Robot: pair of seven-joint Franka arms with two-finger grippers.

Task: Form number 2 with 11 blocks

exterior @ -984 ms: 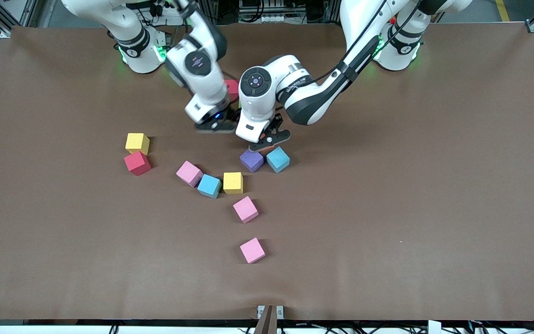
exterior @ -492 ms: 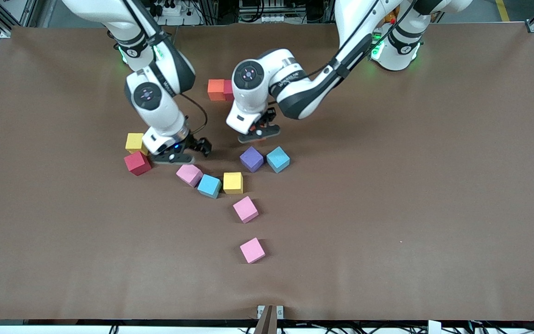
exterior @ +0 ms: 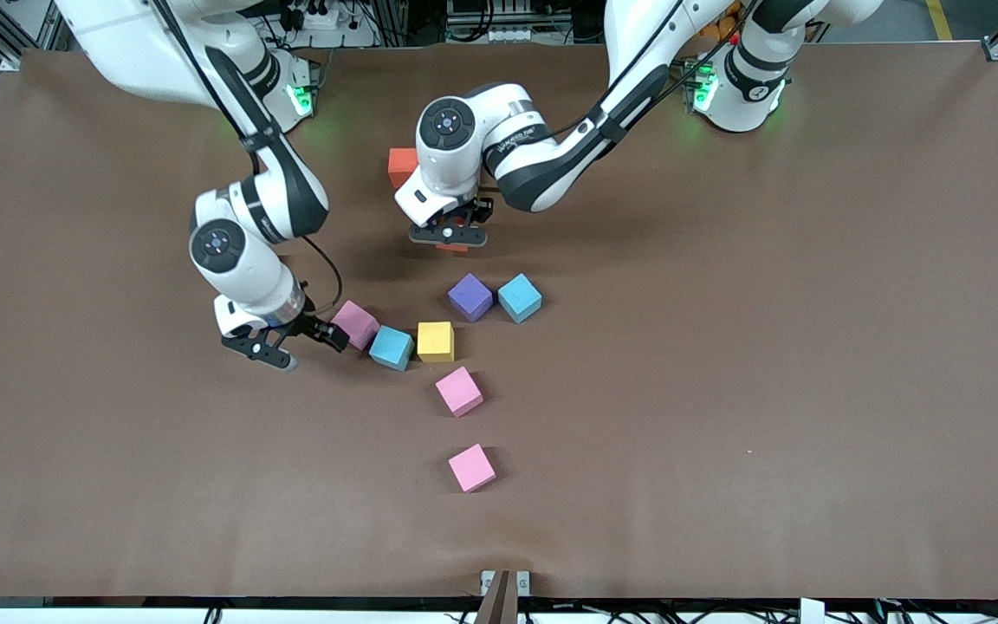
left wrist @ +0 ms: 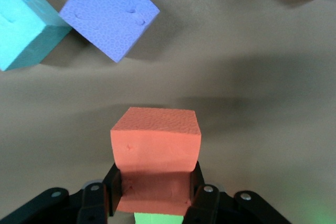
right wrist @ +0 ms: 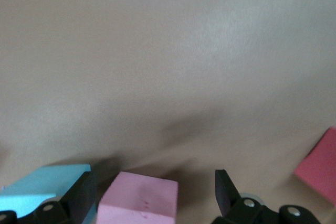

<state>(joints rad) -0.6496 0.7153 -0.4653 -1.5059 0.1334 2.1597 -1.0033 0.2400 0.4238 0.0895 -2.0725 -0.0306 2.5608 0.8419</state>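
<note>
While the left gripper point(exterior: 448, 238) hangs over the middle of the table point(exterior: 724, 347), its two fingers point(left wrist: 197, 182) pinch an orange block point(left wrist: 156, 153) tight from both sides. That block is up in the air, over bare brown table just above a purple block point(exterior: 470, 297) and a light blue block point(exterior: 520, 297), which sit side by side, corners close together. Another orange block point(exterior: 401, 165) rests on the table nearer the edge where the arms stand, partly hidden by the left arm. The right gripper point(exterior: 291, 342) is low toward the right arm's end of the table, and its fingers point(right wrist: 81, 195) are spread wide with nothing in them. In the right wrist view a dull pink block point(right wrist: 137, 200) sits in the gap between them, but they do not touch it. Just beside the dull pink block comes a second light blue block point(exterior: 392, 347), then a yellow block point(exterior: 436, 341), all in a bent row. Two brighter pink cubes lie closer to the front edge, one point(exterior: 459, 391) just past the yellow block and the other point(exterior: 471, 468) well apart from it.
</note>
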